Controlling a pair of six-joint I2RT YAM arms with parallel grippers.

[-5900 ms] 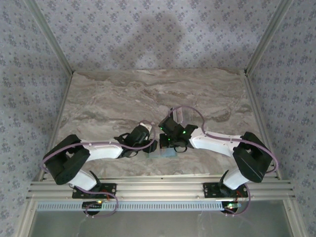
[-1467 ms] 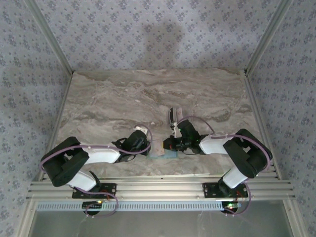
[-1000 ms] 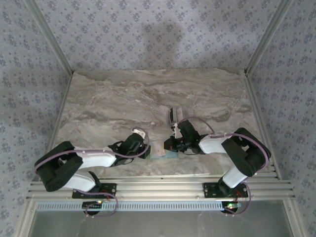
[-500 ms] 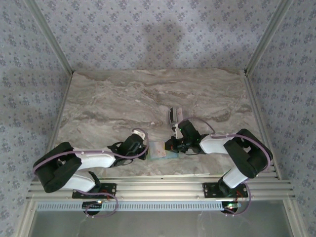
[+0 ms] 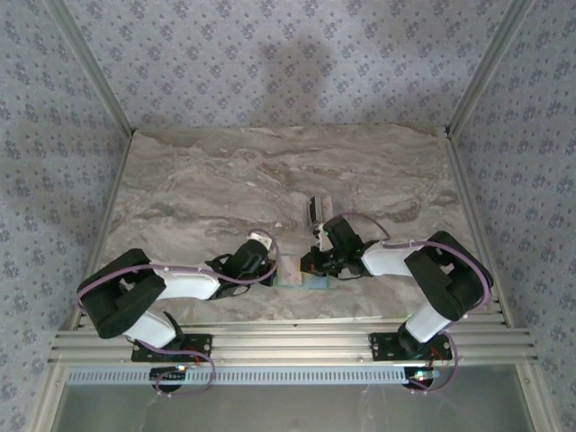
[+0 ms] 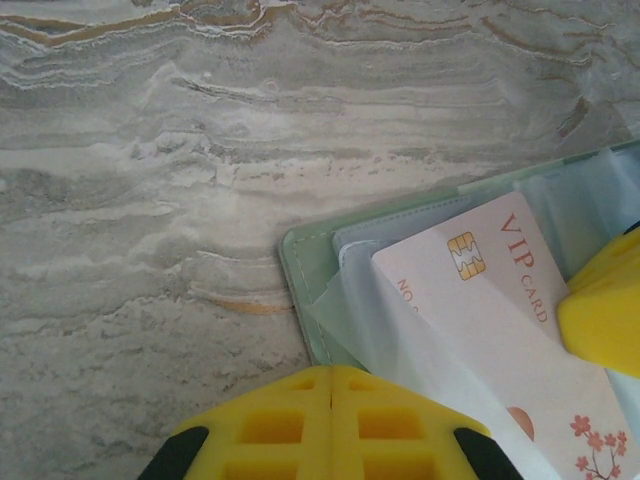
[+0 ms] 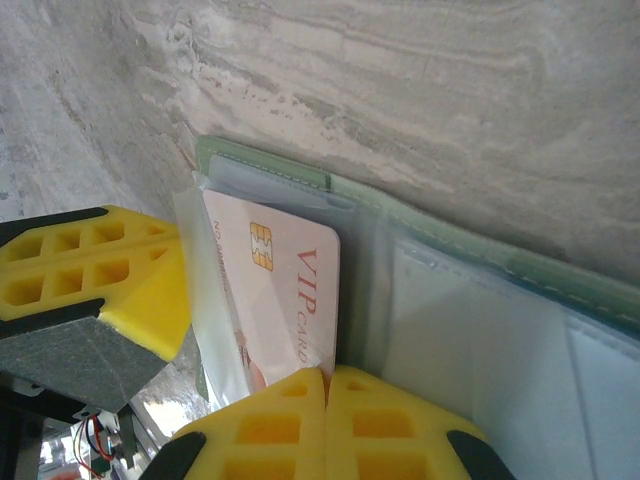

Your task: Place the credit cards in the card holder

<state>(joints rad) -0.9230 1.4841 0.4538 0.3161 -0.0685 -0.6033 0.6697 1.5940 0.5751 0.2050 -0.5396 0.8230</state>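
**Left arm** (image 5: 175, 283): folded low from its near-left base, with the forearm reaching right across the marble table (image 5: 198, 180).

**Left gripper** (image 5: 273, 269): clenched. Its wrist view has the two yellow fingers (image 6: 270, 425) meeting along one seam, tips at the edge of the card holder.

**Right arm** (image 5: 391, 259): elbow out to the right and forearm reaching left.

**Right gripper** (image 5: 310, 264): clenched, its fingers (image 7: 265, 425) pressed together in the same way.

**Card holder** (image 5: 297, 279): sage green, lying open and flat between the two grippers, near the table's front edge. The overhead view gives only a small pale patch. The wrist views show a stitched green border and clear plastic sleeves inside.

**Credit card** (image 6: 500, 300): pale pink, gold chip, printed "VIP CARD". It lies slanted and partly inside a clear sleeve at the holder's end panel. In the right wrist view its near end runs up to the right fingertips; whether it is pinched there or merely pressed cannot be told.

**Spare cards** (image 5: 316, 211): silvery-grey and striped, on the table beyond the right gripper, apart from the holder.
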